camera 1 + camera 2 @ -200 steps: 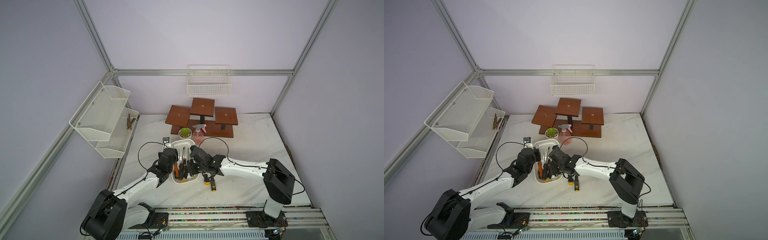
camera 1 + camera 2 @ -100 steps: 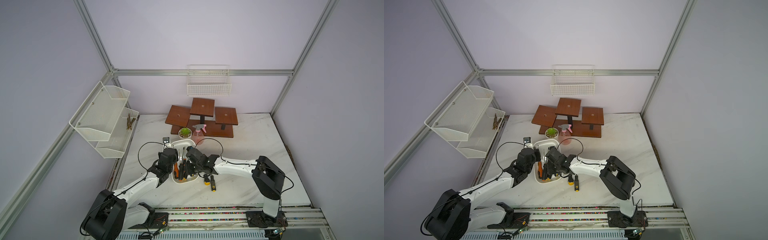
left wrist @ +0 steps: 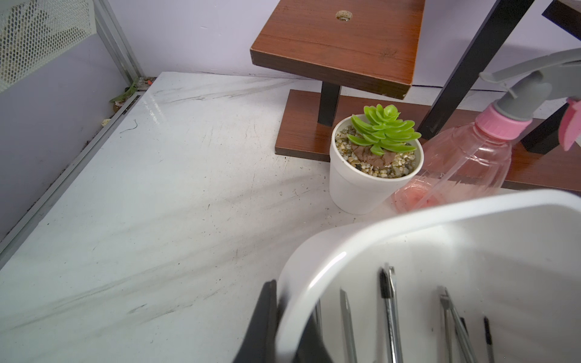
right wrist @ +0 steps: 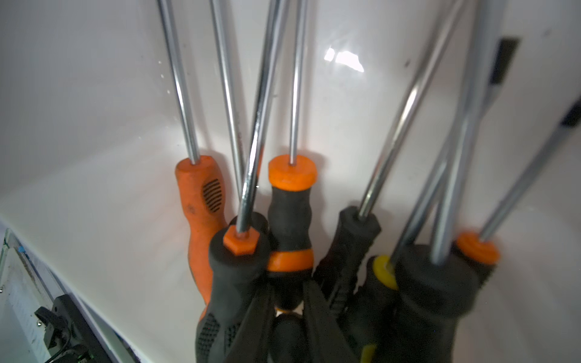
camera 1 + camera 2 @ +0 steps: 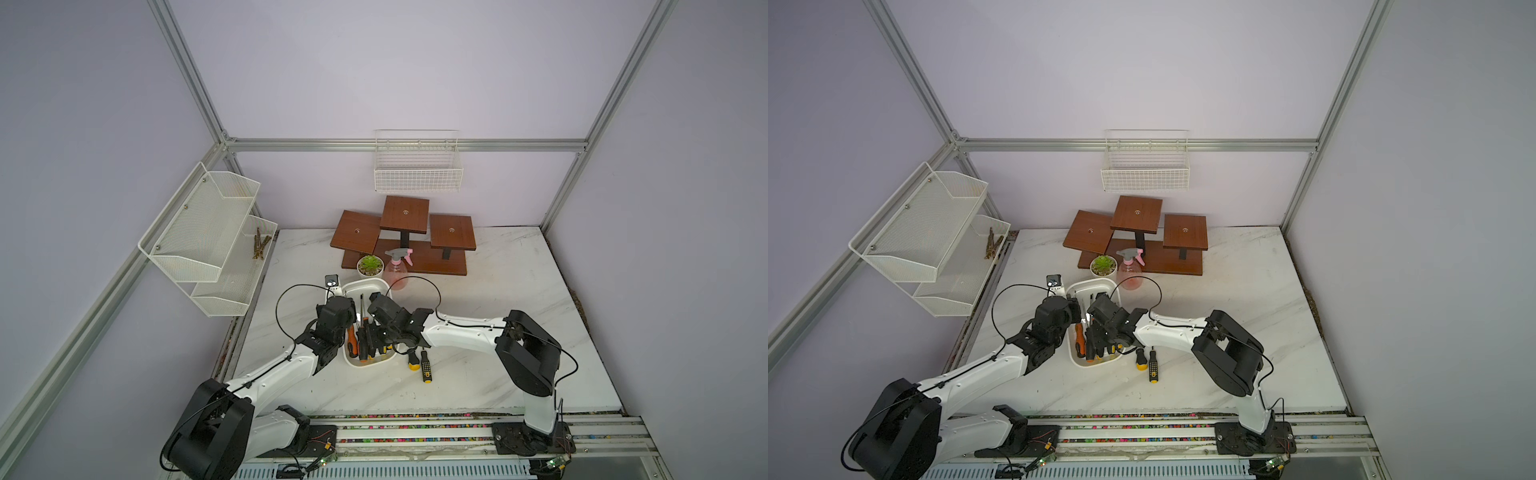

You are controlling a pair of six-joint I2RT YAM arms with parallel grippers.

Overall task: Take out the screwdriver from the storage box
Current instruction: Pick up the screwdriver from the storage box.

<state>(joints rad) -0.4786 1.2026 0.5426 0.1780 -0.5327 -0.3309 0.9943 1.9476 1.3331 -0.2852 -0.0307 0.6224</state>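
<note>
The storage box (image 5: 364, 283) (image 5: 1092, 284) is a white glossy tub in the middle of the table with several screwdrivers lying in it, handles toward the near end. My left gripper (image 3: 287, 314) (image 5: 347, 328) is shut on the box's left rim (image 3: 317, 267), one finger outside and one inside. My right gripper (image 4: 287, 303) (image 5: 376, 334) (image 5: 1097, 337) reaches into the near end. It is closing on the black handle of a screwdriver (image 4: 290, 204) that has an orange collar. Other handles crowd both sides of it.
Two screwdrivers (image 5: 419, 362) (image 5: 1147, 362) lie on the marble table just right of the box. Behind the box stand a potted succulent (image 5: 370, 266), a pink spray bottle (image 5: 397, 270) and a wooden tiered stand (image 5: 405, 237). A small black device (image 5: 331, 282) sits by the far left corner.
My right arm has pushed further left into the box, and its jaws are closing on the black-and-orange handle. The left arm has stayed put on the rim.
</note>
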